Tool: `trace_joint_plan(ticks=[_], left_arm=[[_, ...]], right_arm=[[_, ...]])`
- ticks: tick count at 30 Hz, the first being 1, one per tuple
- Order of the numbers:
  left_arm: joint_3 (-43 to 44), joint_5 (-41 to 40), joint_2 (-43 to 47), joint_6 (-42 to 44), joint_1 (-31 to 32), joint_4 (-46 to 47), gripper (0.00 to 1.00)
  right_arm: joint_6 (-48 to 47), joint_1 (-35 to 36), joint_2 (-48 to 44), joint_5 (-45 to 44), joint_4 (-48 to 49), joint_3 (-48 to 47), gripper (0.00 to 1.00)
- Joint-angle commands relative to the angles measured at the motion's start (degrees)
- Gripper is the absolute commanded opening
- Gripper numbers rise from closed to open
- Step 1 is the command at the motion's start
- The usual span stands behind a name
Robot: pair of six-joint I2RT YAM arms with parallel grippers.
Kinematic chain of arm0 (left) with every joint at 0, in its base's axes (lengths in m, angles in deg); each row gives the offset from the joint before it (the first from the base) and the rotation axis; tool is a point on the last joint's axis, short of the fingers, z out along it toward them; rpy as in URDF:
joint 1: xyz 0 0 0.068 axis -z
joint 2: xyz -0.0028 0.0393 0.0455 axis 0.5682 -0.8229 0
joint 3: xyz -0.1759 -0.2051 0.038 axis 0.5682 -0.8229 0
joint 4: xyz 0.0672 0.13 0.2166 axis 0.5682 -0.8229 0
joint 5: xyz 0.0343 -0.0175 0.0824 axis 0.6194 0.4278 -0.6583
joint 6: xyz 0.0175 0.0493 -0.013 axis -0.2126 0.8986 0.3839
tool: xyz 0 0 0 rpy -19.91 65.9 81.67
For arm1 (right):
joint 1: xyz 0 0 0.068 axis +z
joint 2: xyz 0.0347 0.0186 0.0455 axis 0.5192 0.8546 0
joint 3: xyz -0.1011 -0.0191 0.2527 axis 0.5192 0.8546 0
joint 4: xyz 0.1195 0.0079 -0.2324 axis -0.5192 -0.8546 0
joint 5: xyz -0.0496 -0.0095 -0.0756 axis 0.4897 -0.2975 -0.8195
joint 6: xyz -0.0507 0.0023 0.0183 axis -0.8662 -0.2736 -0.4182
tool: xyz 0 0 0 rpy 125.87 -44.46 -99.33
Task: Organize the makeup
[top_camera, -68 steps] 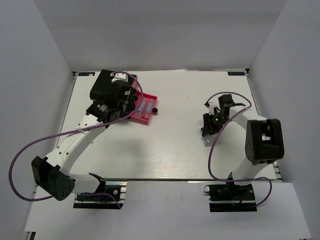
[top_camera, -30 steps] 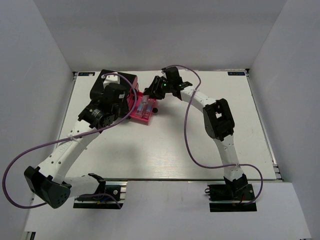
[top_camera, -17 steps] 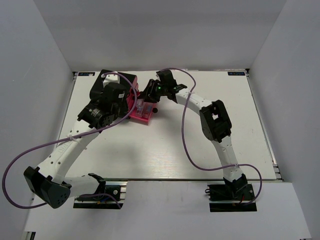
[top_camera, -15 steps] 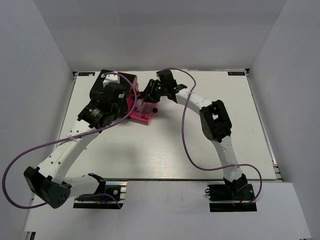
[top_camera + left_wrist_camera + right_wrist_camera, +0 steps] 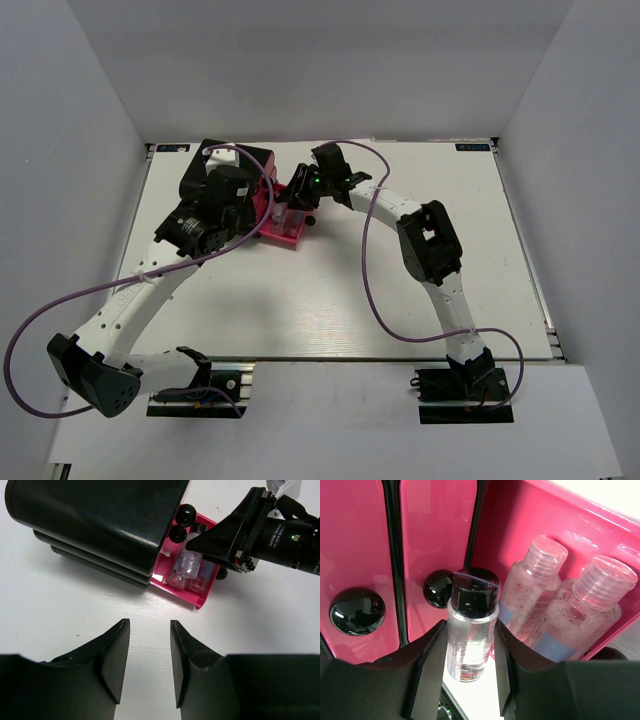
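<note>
My right gripper (image 5: 470, 625) is shut on a small clear bottle with a black cap (image 5: 471, 640) and holds it upright at the open pink drawer (image 5: 500, 525). Two clear bottles with clear caps (image 5: 532, 580) lie in that drawer. In the top view the right gripper (image 5: 293, 195) is over the drawer (image 5: 292, 237). My left gripper (image 5: 148, 625) is open and empty above the bare table, in front of the black box (image 5: 100, 520). The left wrist view shows the drawer (image 5: 200, 597) and the right gripper (image 5: 192, 540) above it. The orange tube, sticks and egg-shaped piece are out of view.
Two shut pink drawers with round black knobs (image 5: 357, 609) stand beside the open one. The left arm (image 5: 215, 205) hides most of the black box from above. White walls enclose the table on three sides.
The right arm swung from the right side of the table across to the pink drawer, carrying the bottle, then crept slightly left. The left arm shifted a little and stays open.
</note>
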Motion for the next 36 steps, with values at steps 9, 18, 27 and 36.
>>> trace_joint_plan(ticks=[9, 18, 27, 36], left_arm=[[0.8, -0.1, 1.8, 0.6, -0.3, -0.2, 0.49], [1.0, -0.3, 1.8, 0.6, -0.3, -0.6, 0.49], [1.0, -0.2, 1.6, 0.5, -0.3, -0.2, 0.49], [1.0, -0.3, 1.5, 0.5, -0.3, 0.2, 0.49]], right_arm=[[0.1, 1.3, 0.8, -0.8, 3.8, -2.4, 0.00], [0.4, 2.1, 1.4, -0.3, 4.6, -2.7, 0.11], [-0.3, 1.8, 0.5, 0.6, 5.2, -1.9, 0.36], [-0.2, 1.5, -0.8, 2.2, 6.0, -0.5, 0.54]])
